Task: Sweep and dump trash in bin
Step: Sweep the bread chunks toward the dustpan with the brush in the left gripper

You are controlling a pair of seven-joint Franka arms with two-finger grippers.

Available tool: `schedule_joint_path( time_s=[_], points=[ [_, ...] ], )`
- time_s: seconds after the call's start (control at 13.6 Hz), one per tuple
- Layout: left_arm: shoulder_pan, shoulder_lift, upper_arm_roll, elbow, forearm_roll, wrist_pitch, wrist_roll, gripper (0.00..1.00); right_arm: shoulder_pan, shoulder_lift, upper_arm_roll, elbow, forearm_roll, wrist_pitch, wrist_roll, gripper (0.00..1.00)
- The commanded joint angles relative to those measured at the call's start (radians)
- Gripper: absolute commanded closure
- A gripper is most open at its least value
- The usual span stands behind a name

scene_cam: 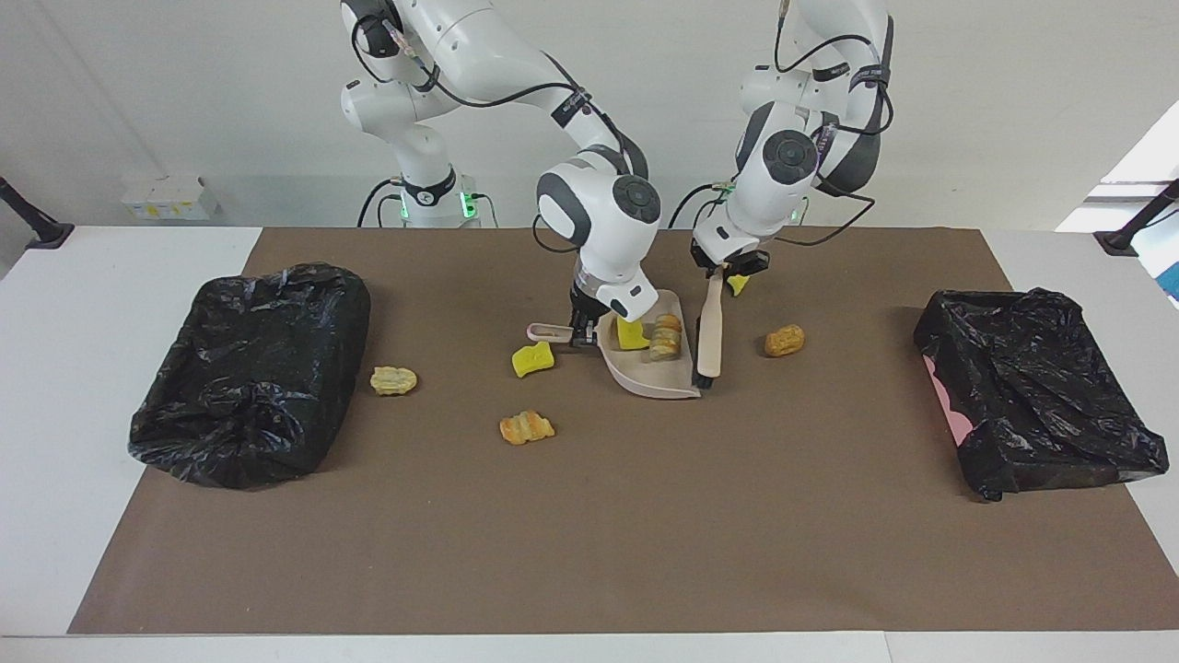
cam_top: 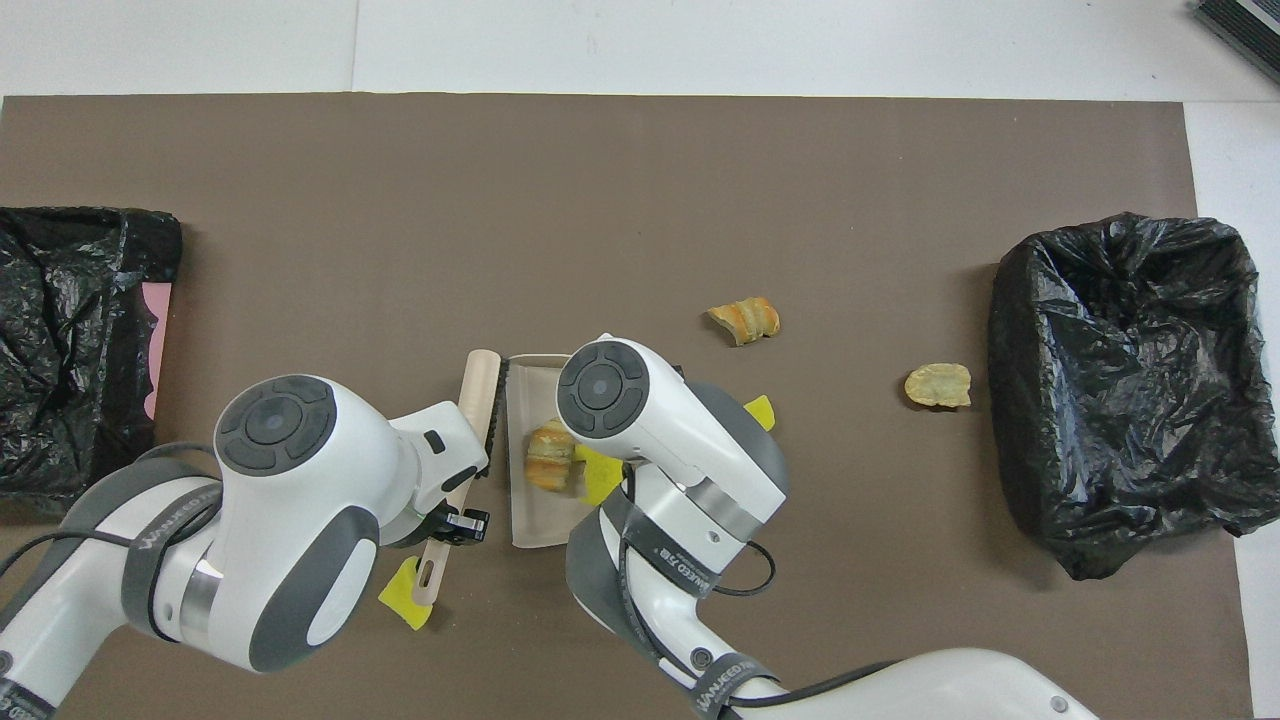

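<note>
The dustpan (scene_cam: 656, 361) sits mid-counter (scene_cam: 589, 516) on the brown mat (scene_cam: 645, 552), and everything else is placed from it. Nearest the robots, a yellow scrap (scene_cam: 736, 284) lies toward the left arm's end, just beside the brush's handle. The right gripper (scene_cam: 581, 333) has its fingers shut on the pan's handle; the left gripper (scene_cam: 728, 269) has its fingers shut on the brush (scene_cam: 708, 336), which lies along the pan's open side with its bristles at the pan's farther corner. In the pan rest a yellow scrap (scene_cam: 631, 334) and a bread lump (scene_cam: 665, 337). A brown lump (scene_cam: 784, 341) lies toward the left arm's end, a yellow scrap (scene_cam: 532, 359) just beside the handle toward the right arm's end, and a tan lump (scene_cam: 393, 379) nearer one black bin (scene_cam: 250, 368). Farther out lies an orange lump (scene_cam: 526, 427). The other bin (scene_cam: 1036, 387) stands at the left arm's end.
</note>
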Motion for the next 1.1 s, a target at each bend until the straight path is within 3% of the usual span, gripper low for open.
schedule_joint_path(
  time_s=[0.0,0.15,0.37,0.66,0.88,1.03],
  points=[
    [0.055,-0.044,0.005,-0.007,0.004,-0.084,-0.120,1.00,-0.020,0.000,0.007,-0.018,-0.016,0.006,-0.021,1.00],
    [0.125,-0.044,0.004,-0.012,0.123,-0.083,-0.197,1.00,-0.012,-0.006,0.007,-0.018,-0.025,-0.023,-0.024,1.00],
    [0.224,-0.045,0.005,-0.024,0.191,-0.084,-0.197,1.00,-0.003,-0.004,0.006,0.008,-0.034,-0.069,-0.023,1.00],
    [0.288,-0.091,0.004,-0.100,0.207,-0.031,-0.210,1.00,-0.003,-0.006,0.007,0.044,-0.090,-0.150,-0.018,1.00],
    [0.299,-0.172,0.004,-0.238,0.207,0.055,-0.210,1.00,0.014,-0.010,0.009,0.044,-0.111,-0.184,-0.016,1.00],
    [0.285,-0.176,-0.001,-0.266,0.209,0.059,-0.200,1.00,0.021,-0.013,0.009,0.042,-0.114,-0.186,-0.015,1.00]
  ],
)
